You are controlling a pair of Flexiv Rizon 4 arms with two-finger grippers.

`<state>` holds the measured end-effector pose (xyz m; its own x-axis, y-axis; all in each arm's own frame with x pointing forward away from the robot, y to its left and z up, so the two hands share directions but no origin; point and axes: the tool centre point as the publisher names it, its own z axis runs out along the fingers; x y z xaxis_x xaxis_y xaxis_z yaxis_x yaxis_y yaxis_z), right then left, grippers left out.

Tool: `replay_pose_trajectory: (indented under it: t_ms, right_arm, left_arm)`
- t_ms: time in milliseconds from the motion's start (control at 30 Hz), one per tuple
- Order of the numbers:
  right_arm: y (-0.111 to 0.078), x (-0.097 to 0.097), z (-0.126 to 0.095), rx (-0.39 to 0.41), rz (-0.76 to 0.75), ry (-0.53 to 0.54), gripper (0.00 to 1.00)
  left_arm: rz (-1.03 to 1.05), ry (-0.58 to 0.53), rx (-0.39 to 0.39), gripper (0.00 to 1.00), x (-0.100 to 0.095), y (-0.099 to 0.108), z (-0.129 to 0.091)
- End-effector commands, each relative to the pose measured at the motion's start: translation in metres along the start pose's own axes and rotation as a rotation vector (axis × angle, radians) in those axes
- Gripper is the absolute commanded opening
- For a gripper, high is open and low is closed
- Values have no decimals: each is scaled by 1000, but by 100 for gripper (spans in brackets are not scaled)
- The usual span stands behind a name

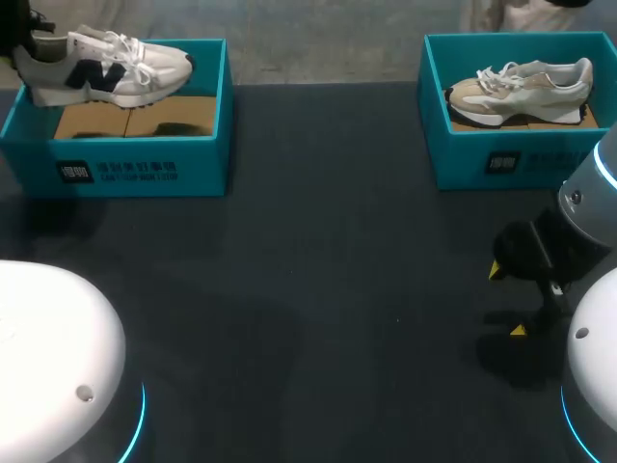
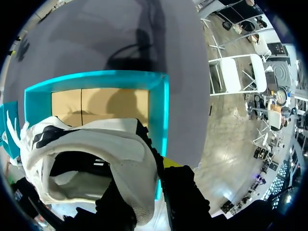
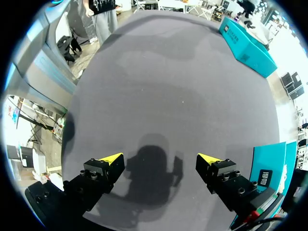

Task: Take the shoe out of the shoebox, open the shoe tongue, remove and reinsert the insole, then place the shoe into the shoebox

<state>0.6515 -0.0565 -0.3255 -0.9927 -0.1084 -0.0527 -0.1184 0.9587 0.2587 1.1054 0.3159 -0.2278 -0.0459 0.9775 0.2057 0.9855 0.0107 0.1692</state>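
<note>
A white shoe with navy markings [image 1: 106,66] hangs over the left teal shoebox [image 1: 135,164], toe pointing right. My left gripper [image 1: 23,37] comes in at the far left edge and is shut on the shoe's heel. In the left wrist view the heel collar [image 2: 130,163] sits between the gripper's [image 2: 144,192] fingers, with the shoebox [image 2: 159,96] and its brown cardboard floor below. My right gripper [image 1: 507,300] stands open low over the table at the right, with nothing between its fingers [image 3: 111,159].
A second teal shoebox [image 1: 482,159] at the back right holds a beige shoe [image 1: 521,89]. Its corner [image 3: 269,173] lies just beside my right gripper [image 3: 160,159]. Dark table [image 1: 318,289] spreads between the boxes.
</note>
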Motion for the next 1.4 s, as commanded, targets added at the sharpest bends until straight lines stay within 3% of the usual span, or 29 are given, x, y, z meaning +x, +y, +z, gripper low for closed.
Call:
replay_pose_trajectory:
  t_ms: [33,733,933,1400]
  right_arm:
    - [0,1,0,4,0,-2,100]
    - [0,1,0,4,0,-2,100]
    - [0,1,0,4,0,-2,100]
    - [0,1,0,4,0,-2,100]
  left_arm:
    - [-2,9,18,0,-3,6,6]
    - [-22,31,69,0,-14,-1,36]
    - [20,2,32,0,-13,-10,33]
    - [64,-9,59,0,-18,-37,48]
